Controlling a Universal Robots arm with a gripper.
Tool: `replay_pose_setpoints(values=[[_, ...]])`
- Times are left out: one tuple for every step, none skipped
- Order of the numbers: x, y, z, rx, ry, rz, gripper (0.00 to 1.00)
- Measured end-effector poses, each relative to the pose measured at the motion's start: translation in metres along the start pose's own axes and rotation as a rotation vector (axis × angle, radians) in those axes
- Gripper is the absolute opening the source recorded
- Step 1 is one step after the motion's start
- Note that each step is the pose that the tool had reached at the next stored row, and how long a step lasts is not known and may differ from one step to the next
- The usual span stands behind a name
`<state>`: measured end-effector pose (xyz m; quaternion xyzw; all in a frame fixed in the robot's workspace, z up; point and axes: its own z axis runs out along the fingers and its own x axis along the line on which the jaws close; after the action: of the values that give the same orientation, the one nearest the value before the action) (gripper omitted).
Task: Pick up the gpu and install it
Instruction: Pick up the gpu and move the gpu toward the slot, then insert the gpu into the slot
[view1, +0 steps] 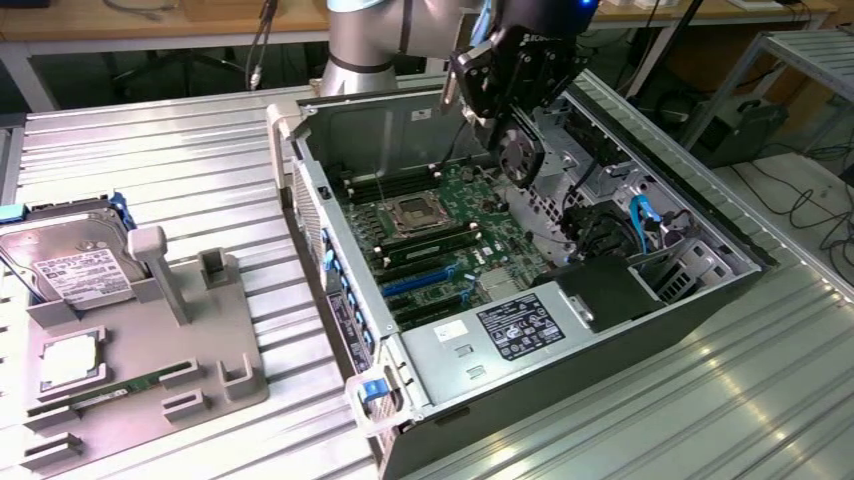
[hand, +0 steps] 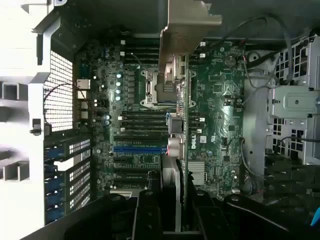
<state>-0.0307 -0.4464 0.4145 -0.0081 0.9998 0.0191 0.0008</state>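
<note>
"Wrist view first: where does the gpu sit against the jaws?"

"Right between them. The gripper pinches the card edge-on, one dark finger on each flat side. The slab runs straight out from the jaws to its pale metal bracket at the far end."

"And from the exterior view?"

"It agrees. The gripper holds the gpu on edge, fan face showing. The card hangs just under the jaws, over the open computer case."

"Seated?"

"No. It hangs apart from the motherboard below the jaws. The blue slots lie bare, further from the jaws toward the power supply."

"What does the case rest on?"

"A ribbed metal table. Beyond the arm are wooden desks. On the floor at the exterior view's right are loose cables and a metal frame."

"Anything close to the card?"

"The processor socket lies below and beside the jaws. The drive bay with blue cables is just to their other side, and the case's far wall stands near."

"And off the case?"

"Well away from the jaws, at the exterior view's left, a grey holder carries a silver hard drive and a slim green memory stick."
</note>
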Motion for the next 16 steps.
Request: replay_pose_setpoints(values=[[-0.0196,-0.0003,0.0008,0.0001,0.0001,0.000,0.28],[-0.0240,-0.0004,0.0010,0.0001,0.0001,0.000,0.28],[-0.0240,-0.0004,0.0010,0.0001,0.0000,0.000,0.28],[-0.0240,-0.0004,0.0010,0.0000,0.0000,0.000,0.28],[-0.0240,-0.0004,0.0010,0.0000,0.0000,0.000,0.28],[-0.0240,-0.0004,0.0010,0.0000,0.0000,0.000,0.28],[-0.0240,-0.0004,0.0010,0.0000,0.0001,0.000,0.28],[-0.0240,-0.0004,0.0010,0.0000,0.0000,0.000,0.28],[-0.0240,-0.0004,0.0010,0.0000,0.0000,0.000,0.28],[-0.0240,-0.0004,0.0010,0.0001,0.0000,0.000,0.28],[-0.0240,-0.0004,0.0010,0.0000,0.0001,-0.002,0.28],[-0.0240,-0.0004,0.0010,0.0000,0.0005,-0.012,0.28],[-0.0240,-0.0004,0.0010,0.0000,0.0008,-0.020,0.28],[-0.0240,-0.0004,0.0010,0.0001,0.0011,-0.028,0.28],[-0.0240,-0.0004,0.0010,0.0000,0.0015,-0.040,0.28],[-0.0239,-0.0004,0.0010,0.0000,0.0020,-0.052,0.28]])
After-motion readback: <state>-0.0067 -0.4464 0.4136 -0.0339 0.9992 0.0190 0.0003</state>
